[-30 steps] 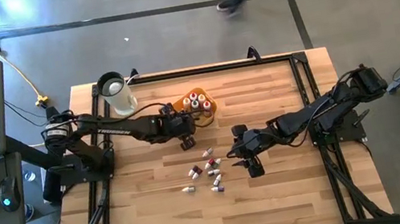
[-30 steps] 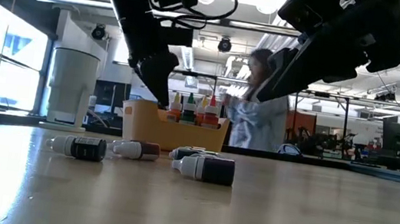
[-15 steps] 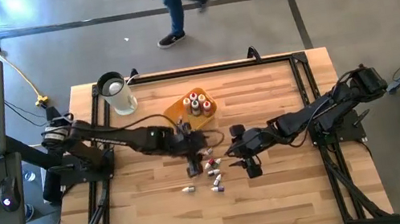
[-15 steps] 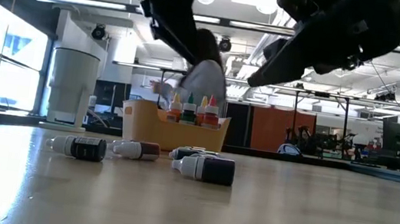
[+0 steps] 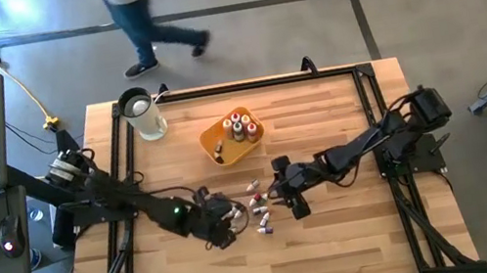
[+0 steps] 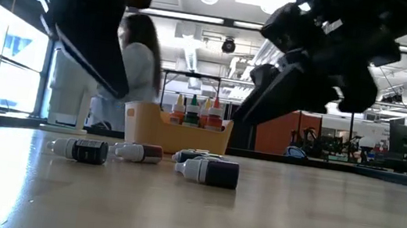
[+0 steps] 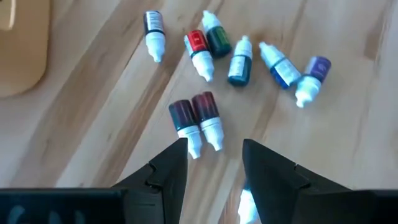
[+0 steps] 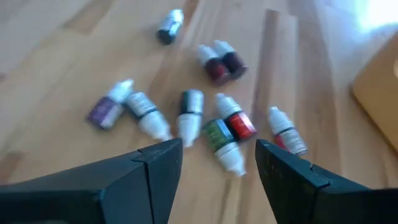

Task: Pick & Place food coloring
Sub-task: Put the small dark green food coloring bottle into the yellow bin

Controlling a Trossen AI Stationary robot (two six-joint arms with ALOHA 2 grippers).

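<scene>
Several small food coloring bottles [image 5: 257,207] lie on their sides in a loose cluster at the table's middle, pale caps pointing various ways; the low view shows them flat on the wood [image 6: 208,170]. More bottles stand upright in the yellow-orange tray [image 5: 231,134]. My left gripper [image 5: 229,227] hovers open just left of the cluster, tilted down, with two dark red bottles [image 7: 198,119] right ahead of its fingertips [image 7: 214,155]. My right gripper [image 5: 288,206] hovers open at the cluster's right side, above the bottles [image 8: 217,127].
A white jug [image 5: 142,115] stands at the far left corner. The tray [image 6: 178,130] sits beyond the cluster, toward the far edge. Black frame rails [image 5: 374,115] run along the table's sides. A person [image 5: 140,20] walks on the floor beyond the far edge.
My left gripper has swung from beside the tray toward the near edge, rolling as it went, and now sits left of the bottle cluster. My right gripper has sunk a little toward the bottles. The bottles have kept still. The person has walked leftward.
</scene>
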